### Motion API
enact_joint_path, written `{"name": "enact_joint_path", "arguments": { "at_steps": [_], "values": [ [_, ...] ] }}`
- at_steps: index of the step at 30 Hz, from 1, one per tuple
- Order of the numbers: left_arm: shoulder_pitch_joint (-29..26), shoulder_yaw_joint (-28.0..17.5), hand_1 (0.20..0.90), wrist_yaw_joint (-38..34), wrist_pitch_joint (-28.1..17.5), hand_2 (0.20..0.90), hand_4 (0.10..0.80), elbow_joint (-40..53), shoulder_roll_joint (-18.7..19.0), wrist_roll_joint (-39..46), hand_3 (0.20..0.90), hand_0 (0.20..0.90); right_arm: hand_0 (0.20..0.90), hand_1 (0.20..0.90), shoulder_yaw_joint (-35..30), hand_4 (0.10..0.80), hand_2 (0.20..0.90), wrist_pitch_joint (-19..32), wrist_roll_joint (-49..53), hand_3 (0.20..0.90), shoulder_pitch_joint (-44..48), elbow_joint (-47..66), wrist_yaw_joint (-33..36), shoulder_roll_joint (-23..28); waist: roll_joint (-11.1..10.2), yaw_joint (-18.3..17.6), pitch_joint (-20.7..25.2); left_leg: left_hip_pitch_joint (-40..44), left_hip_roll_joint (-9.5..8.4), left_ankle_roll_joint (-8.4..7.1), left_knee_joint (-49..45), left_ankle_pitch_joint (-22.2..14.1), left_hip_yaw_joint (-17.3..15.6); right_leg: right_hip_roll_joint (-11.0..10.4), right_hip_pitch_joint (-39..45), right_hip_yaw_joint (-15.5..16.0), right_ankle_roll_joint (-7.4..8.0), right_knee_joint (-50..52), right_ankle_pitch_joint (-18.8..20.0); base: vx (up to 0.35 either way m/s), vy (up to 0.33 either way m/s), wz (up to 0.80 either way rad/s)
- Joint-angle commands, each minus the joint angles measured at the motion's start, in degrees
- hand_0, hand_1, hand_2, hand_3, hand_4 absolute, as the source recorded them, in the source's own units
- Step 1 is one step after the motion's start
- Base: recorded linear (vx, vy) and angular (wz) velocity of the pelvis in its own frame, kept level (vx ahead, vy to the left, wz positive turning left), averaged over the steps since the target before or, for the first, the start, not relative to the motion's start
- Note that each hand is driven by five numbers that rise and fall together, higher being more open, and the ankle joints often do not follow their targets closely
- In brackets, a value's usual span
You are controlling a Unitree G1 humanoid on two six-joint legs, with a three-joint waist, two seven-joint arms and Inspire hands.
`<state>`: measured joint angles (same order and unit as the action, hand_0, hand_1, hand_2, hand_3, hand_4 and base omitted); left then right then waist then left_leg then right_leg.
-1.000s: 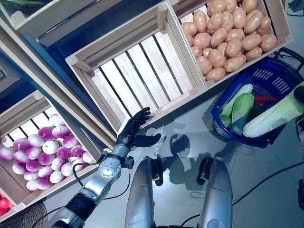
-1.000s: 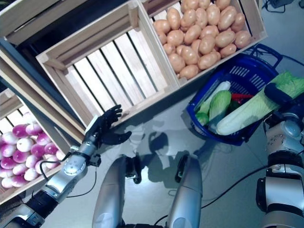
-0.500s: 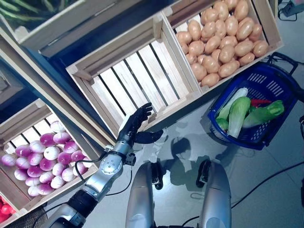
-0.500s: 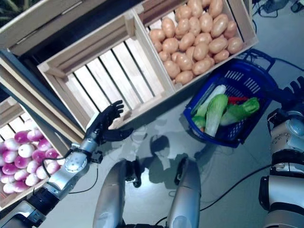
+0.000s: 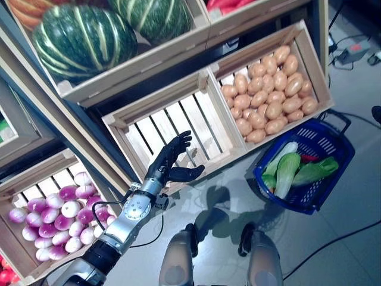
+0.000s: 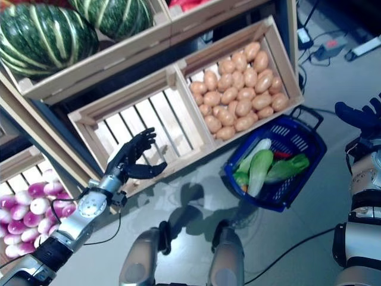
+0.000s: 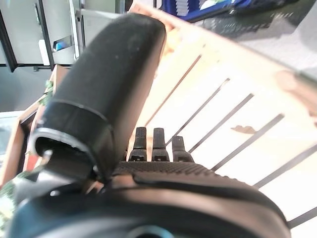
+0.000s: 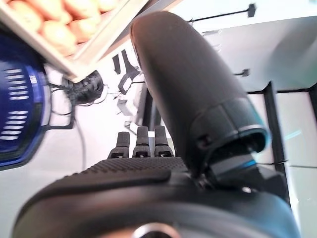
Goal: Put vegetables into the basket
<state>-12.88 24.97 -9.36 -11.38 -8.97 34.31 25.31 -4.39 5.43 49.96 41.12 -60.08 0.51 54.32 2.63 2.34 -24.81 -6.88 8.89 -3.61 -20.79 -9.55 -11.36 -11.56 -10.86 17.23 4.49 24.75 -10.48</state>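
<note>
The blue basket (image 5: 309,207) stands on the floor at the right, by the stand's lower corner. In it lie a pale green cabbage (image 5: 287,173), a darker leafy green (image 5: 317,170), a long white-green vegetable (image 5: 280,156) and a small red one (image 5: 308,158). My right hand (image 6: 358,113) is open and empty, off to the right of the basket and apart from it; its fingers (image 8: 137,141) are straight. My left hand (image 5: 169,162) is open and empty, at the front edge of an empty slatted crate (image 5: 178,122); its fingers (image 7: 153,144) are straight.
The wooden stand's tilted crates and shelves (image 5: 137,65) fill the upper left and run down to the floor. A power strip and cables (image 6: 357,49) lie on the floor behind the basket. Bare floor (image 5: 351,238) lies to the right and in front of the basket.
My right hand has let the long pale cabbage go into the basket and drawn back to the right. The camera has tilted up. The left hand has stayed by the empty crate.
</note>
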Motion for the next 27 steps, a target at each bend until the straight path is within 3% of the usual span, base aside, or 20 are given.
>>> {"name": "enact_joint_path", "arguments": {
  "at_steps": [1, 5, 9, 15, 17, 21, 25, 27],
  "values": [
    [4.2, -2.1, 0.900, 0.7, -3.8, 0.900, 0.800, 0.7, -0.3, -3.0, 0.900, 0.900, 0.900, 0.900, -1.1, 0.800, 0.900, 4.9, 1.6, 0.900, -4.2, 4.2, -4.9, -0.9, -4.5, 0.8, 13.6, 2.4, 0.51, -0.26, 7.0, 2.3, -0.3, 1.2, 9.4, 0.7, 0.19, -14.0, 4.9, 0.162, 0.018, -0.01],
    [6.2, -3.5, 0.900, 1.0, -5.8, 0.900, 0.800, -3.9, -2.8, -5.2, 0.900, 0.900, 0.900, 0.900, 0.0, 0.800, 0.900, 6.4, 4.6, 0.900, -11.4, 12.1, -6.6, -10.9, -5.1, 0.3, 17.3, 7.3, -0.79, -0.22, 16.9, 7.0, -1.7, 2.4, 13.3, 0.5, 0.75, -22.1, 9.3, 0.081, 0.030, -0.06],
    [7.6, -4.1, 0.900, 1.0, -8.1, 0.900, 0.800, -6.6, -4.9, -7.3, 0.900, 0.900, 0.900, 0.900, 1.9, 0.800, 0.900, 8.7, 5.1, 0.900, -18.9, 19.1, -4.7, -21.2, -5.0, -0.4, 18.2, 10.8, -1.18, -0.04, 21.3, 8.3, -2.5, 3.2, 15.5, -0.2, 0.78, -25.3, 10.5, 0.051, 0.019, -0.05],
    [10.0, -3.7, 0.900, -0.3, -9.4, 0.900, 0.800, -14.0, -8.8, -15.9, 0.900, 0.900, 0.900, 0.900, 8.8, 0.800, 0.900, 11.5, 3.1, 0.900, -32.2, 28.6, -7.2, -36.7, -4.1, -2.3, 19.7, 14.5, -1.74, 0.25, 25.8, 8.9, -2.9, 4.7, 18.2, -1.7, 1.04, -29.7, 12.3, 0.031, 0.010, -0.05],
    [10.5, -3.8, 0.900, -0.9, -10.1, 0.900, 0.800, -15.9, -9.3, -17.6, 0.900, 0.900, 0.900, 0.900, 10.6, 0.800, 0.900, 11.6, 1.6, 0.900, -34.1, 30.0, -7.6, -38.3, -4.0, -2.8, 19.9, 14.6, -1.88, 0.26, 25.8, 8.9, -3.3, 4.7, 17.9, -2.1, 1.09, -29.7, 12.4, -0.003, 0.012, -0.18],
    [11.7, -3.7, 0.900, -4.5, -16.7, 0.900, 0.800, -21.9, -10.5, -26.5, 0.900, 0.900, 0.900, 0.900, 14.9, 0.800, 0.900, 10.1, 0.2, 0.900, -37.5, 29.3, -9.9, -41.6, -4.0, -3.6, 20.2, 15.1, -2.39, 0.43, 25.8, 8.6, -4.1, 4.8, 17.8, -2.8, 1.27, -29.7, 12.3, 0.023, 0.014, -0.12],
    [12.7, -4.0, 0.900, -7.9, -16.8, 0.900, 0.800, -30.5, -12.5, -30.0, 0.900, 0.900, 0.900, 0.900, 16.4, 0.800, 0.900, 7.7, 1.8, 0.900, -40.6, 25.1, -10.8, -44.1, -4.0, -4.2, 19.9, 15.6, -2.67, 0.62, 25.8, 8.5, -4.4, 4.7, 18.4, -2.7, 1.40, -29.7, 12.2, 0.032, 0.014, -0.11],
    [13.4, -4.7, 0.900, -7.9, -16.1, 0.900, 0.800, -38.5, -15.5, -29.6, 0.900, 0.900, 0.900, 0.900, 16.5, 0.800, 0.900, 6.0, 4.5, 0.900, -41.7, 20.2, -10.4, -46.0, -4.0, -4.2, 19.5, 15.8, -2.89, 0.79, 25.8, 8.5, -4.1, 4.7, 18.9, -2.5, 1.35, -29.7, 12.0, 0.040, 0.001, -0.01]
  ]
}}
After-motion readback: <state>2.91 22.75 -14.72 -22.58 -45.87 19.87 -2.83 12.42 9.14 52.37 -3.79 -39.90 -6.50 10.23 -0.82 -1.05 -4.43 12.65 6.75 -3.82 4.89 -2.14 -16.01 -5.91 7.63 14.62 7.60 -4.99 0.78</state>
